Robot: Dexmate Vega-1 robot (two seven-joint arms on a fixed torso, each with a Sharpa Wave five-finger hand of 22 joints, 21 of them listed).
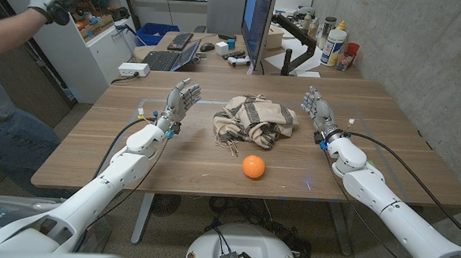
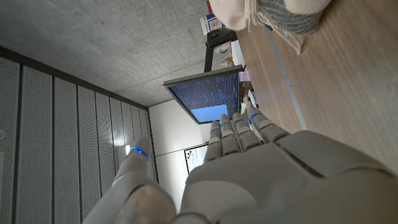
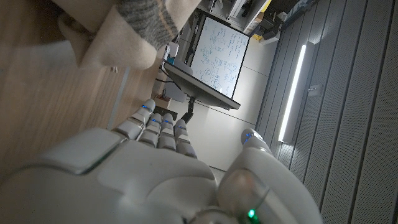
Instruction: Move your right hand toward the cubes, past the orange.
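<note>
Right hand (image 1: 317, 107) stands at the far right of the wooden surface (image 1: 387, 165), fingers apart and reaching up, nothing held. The right wrist view agrees: fingers (image 3: 158, 127) extended, thumb set apart, no object against them. Left hand (image 1: 180, 101) mirrors it on the far left, also spread and empty; the left wrist view shows the same loose, unloaded posture (image 2: 239, 134).

Orange (image 1: 253, 166) sits near the middle of the surface, toward the near edge, well apart from both hands. Just beyond it lies a crumpled striped cloth (image 1: 252, 120), between the two hands. The cloth is bunched high enough that something could lie under it, but I cannot tell.

No cubes are visible on the surface. Task names cubes as the goal; the frames show some only on the desk behind. Judgement: the reach has not begun.

Risks from here:
- No visible target on the surface. An inward sweep may end in the wrong place or plough into the cloth.
- Spread fingers could snag the cloth's folds or loose fringe and drag it, disturbing anything beneath.
- The orange is round and free; a brush from the wrist or forearm would likely roll it toward the near edge.
- A person (image 1: 4, 78) stands at the left edge, arm raised; no conflict with the right arm at present.
</note>
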